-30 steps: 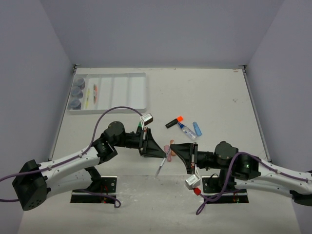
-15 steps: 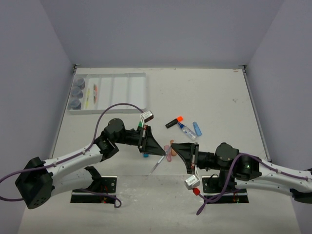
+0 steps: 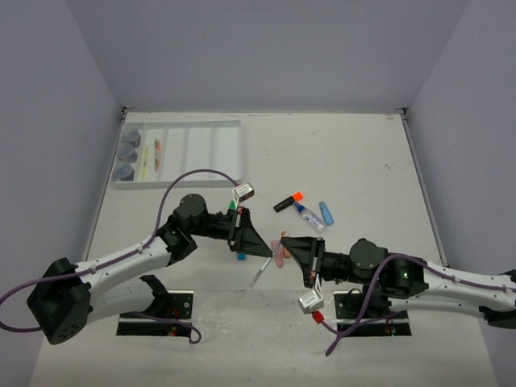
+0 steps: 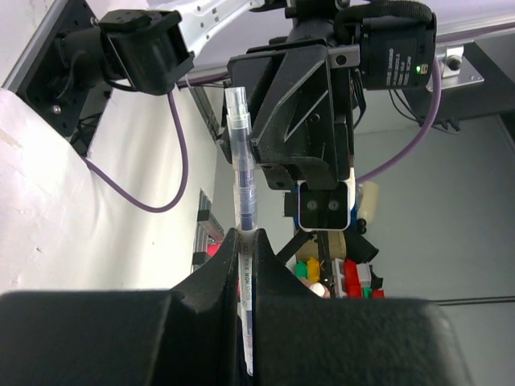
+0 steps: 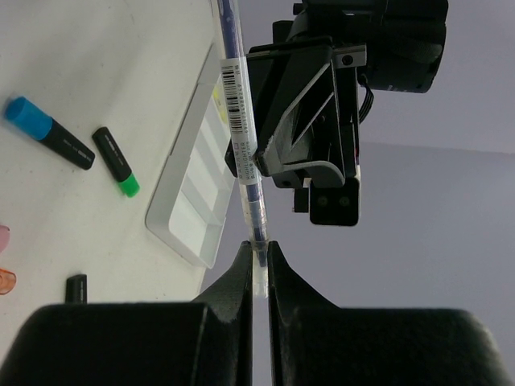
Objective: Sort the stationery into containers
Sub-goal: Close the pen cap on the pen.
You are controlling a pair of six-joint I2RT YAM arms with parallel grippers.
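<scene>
A thin pen (image 3: 258,276) with a clear barrel hangs above the table between my two grippers. My left gripper (image 3: 268,255) is shut on its middle, as the left wrist view shows (image 4: 246,237), with the pen (image 4: 241,161) running on toward the right arm. My right gripper (image 3: 282,242) is shut on the pen's clear end in the right wrist view (image 5: 257,245), where the pen (image 5: 237,104) passes through the left jaws. The white divided tray (image 3: 218,149) sits at the far left, holding three grey-blue pots (image 3: 126,151) and thin pens.
An orange-capped highlighter (image 3: 288,201), a glue bottle (image 3: 308,216) and a blue eraser (image 3: 326,213) lie right of centre. Pink erasers (image 3: 280,250) lie under the grippers. Blue-capped (image 5: 48,133) and green-capped (image 5: 113,161) highlighters lie near the tray (image 5: 193,209).
The right arm has shifted left toward the left gripper. The pen in the left gripper has swung slightly left at its lower end. Both grippers now meet at the pen.
</scene>
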